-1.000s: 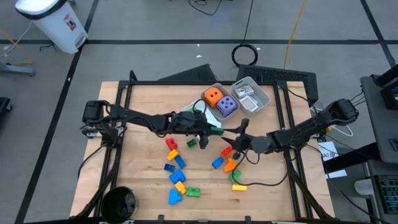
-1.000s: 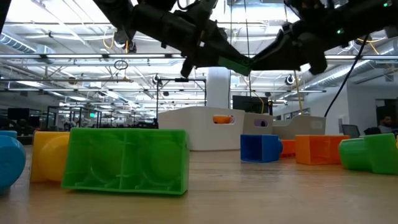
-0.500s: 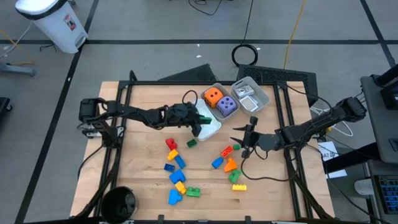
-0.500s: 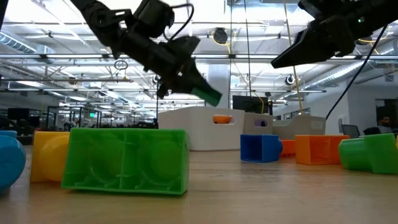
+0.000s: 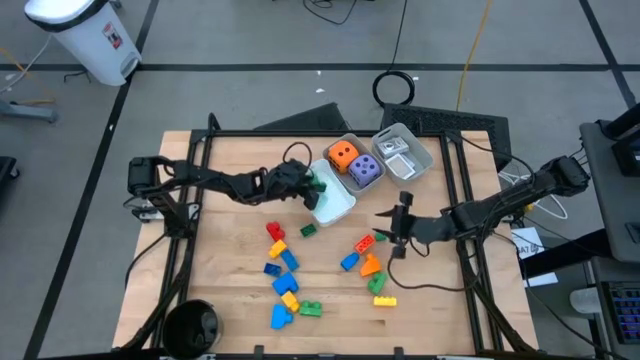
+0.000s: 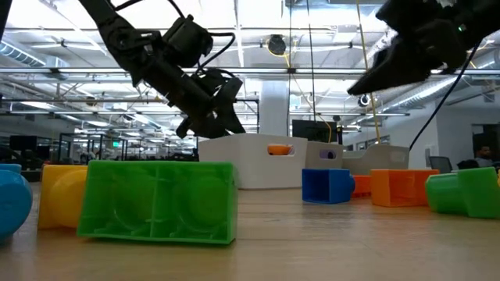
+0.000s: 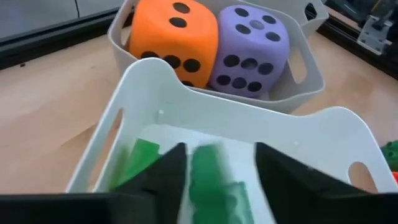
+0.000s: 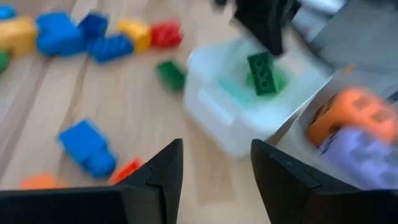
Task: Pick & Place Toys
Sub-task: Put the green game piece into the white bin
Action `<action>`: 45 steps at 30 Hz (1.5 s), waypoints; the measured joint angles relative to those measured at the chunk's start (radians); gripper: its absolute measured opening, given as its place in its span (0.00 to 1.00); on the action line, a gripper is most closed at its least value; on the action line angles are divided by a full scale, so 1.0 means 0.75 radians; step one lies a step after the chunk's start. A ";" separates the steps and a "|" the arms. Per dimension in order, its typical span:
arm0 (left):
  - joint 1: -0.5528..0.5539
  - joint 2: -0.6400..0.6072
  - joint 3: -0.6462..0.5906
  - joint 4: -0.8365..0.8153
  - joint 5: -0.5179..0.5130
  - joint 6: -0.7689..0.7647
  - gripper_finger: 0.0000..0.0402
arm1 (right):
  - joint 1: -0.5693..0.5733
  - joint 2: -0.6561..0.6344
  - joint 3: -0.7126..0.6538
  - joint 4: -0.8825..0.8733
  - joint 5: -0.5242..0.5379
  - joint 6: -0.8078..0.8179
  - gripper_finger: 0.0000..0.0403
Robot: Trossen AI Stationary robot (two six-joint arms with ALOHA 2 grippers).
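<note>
My left gripper point(image 5: 312, 186) hangs open just above the white tray point(image 5: 338, 207). A green brick point(image 8: 264, 73) is loose below its fingers, blurred between them in the left wrist view point(image 7: 214, 180), and over the tray floor. Another green brick point(image 7: 140, 158) lies in that tray. My right gripper point(image 5: 380, 225) stands open and empty above the table's middle. Below it lie loose bricks point(image 5: 365, 258). More bricks point(image 5: 283, 268) lie left of these.
Behind the white tray, a grey tray point(image 5: 375, 183) holds an orange die point(image 5: 342, 155) and a purple die point(image 5: 364, 170). Another grey tray point(image 5: 403, 153) stands at the far right. A small green brick point(image 5: 308, 230) lies near the white tray's near corner.
My left gripper has carried the green brick from the table's middle toward the left and down over the white tray, and has let it go. My right gripper has drawn back a little toward the right edge and rolled.
</note>
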 joint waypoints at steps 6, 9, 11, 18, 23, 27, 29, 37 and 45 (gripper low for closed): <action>0.000 0.000 0.000 0.002 -0.001 0.002 0.77 | -0.001 0.013 -0.050 -0.032 -0.109 0.055 0.48; 0.000 0.000 0.000 0.002 0.000 0.000 0.85 | -0.006 0.030 -0.110 0.060 -0.162 0.050 0.53; 0.000 0.000 0.000 0.005 0.000 0.000 0.88 | -0.015 0.042 -0.149 0.092 -0.177 0.054 0.57; 0.000 0.000 0.000 0.017 0.000 -0.002 0.90 | -0.086 0.092 -0.225 0.104 -0.369 0.082 0.66; 0.000 0.000 0.000 0.022 0.000 -0.002 0.87 | -0.144 0.167 -0.263 0.134 -0.388 0.053 0.64; 0.000 0.000 0.000 0.028 0.000 -0.002 0.85 | -0.203 0.227 -0.283 0.229 -0.462 0.053 0.58; 0.000 0.001 0.000 0.029 0.000 -0.002 0.85 | -0.226 0.250 -0.283 0.264 -0.514 0.052 0.54; 0.000 0.001 0.000 0.030 0.000 -0.002 0.84 | -0.248 0.294 -0.285 0.321 -0.581 -0.068 0.32; -0.007 0.001 0.000 0.032 0.002 -0.014 0.84 | -0.248 0.181 -0.259 0.331 -0.579 -0.179 0.13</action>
